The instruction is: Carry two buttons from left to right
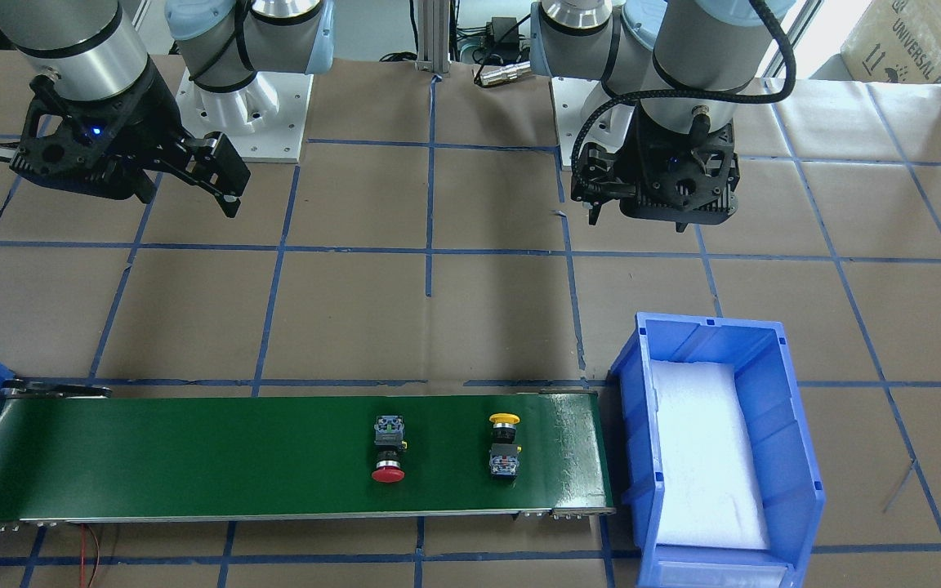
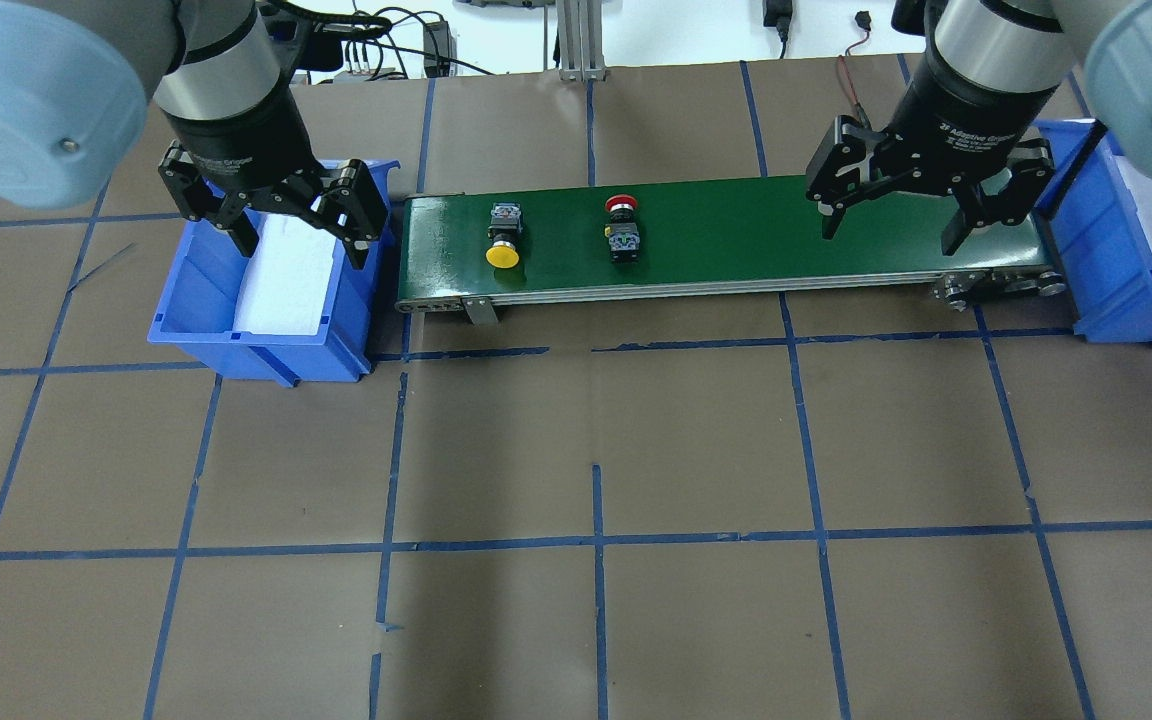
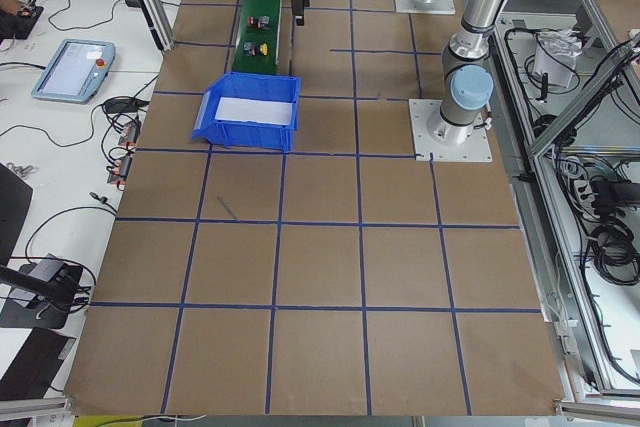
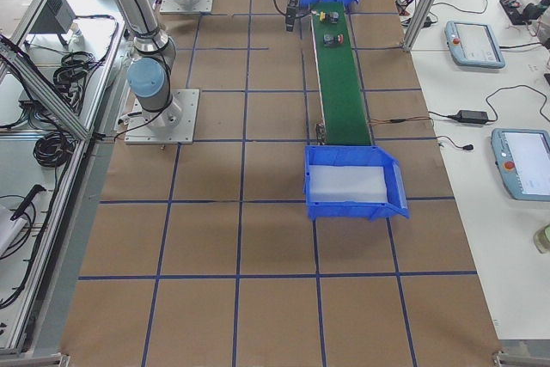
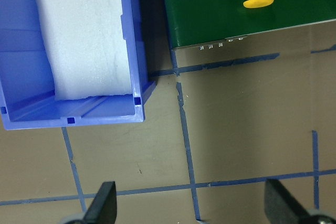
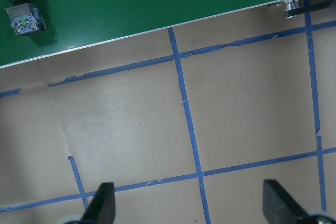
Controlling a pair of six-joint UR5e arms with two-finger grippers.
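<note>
Going big to small: the brown paper-covered table with its blue tape grid [image 2: 596,620] carries a long green conveyor belt [image 2: 736,225] with a blue plastic bin at its left end [image 2: 236,345] and another at its right end [image 2: 1126,320].

The left gripper [image 2: 301,250] hangs over bare table on the robot's side of the belt with its jaws spread wide and nothing in them. The right gripper [image 2: 890,238] is just as released, hovering over bare table on the same side.

Both buttons lie on their sides on the belt's left half, well apart from the right gripper. The yellow mushroom-cap push-button [image 2: 503,240] is nearer the left bin, with its cap toward the robot. The red mushroom-cap push-button [image 2: 622,228] is further along, with its cap pointing away.

My read is the pickup at the right end comes next. I'd take red first since it's closer. Come straight down, line the jaws up across the black barrel rather than the rounded cap, which looks likely to slip, and mind that the two point opposite ways.

Count:
- one table
- one belt
- two bins
- two grippers
- two buttons, one red and one yellow
</note>
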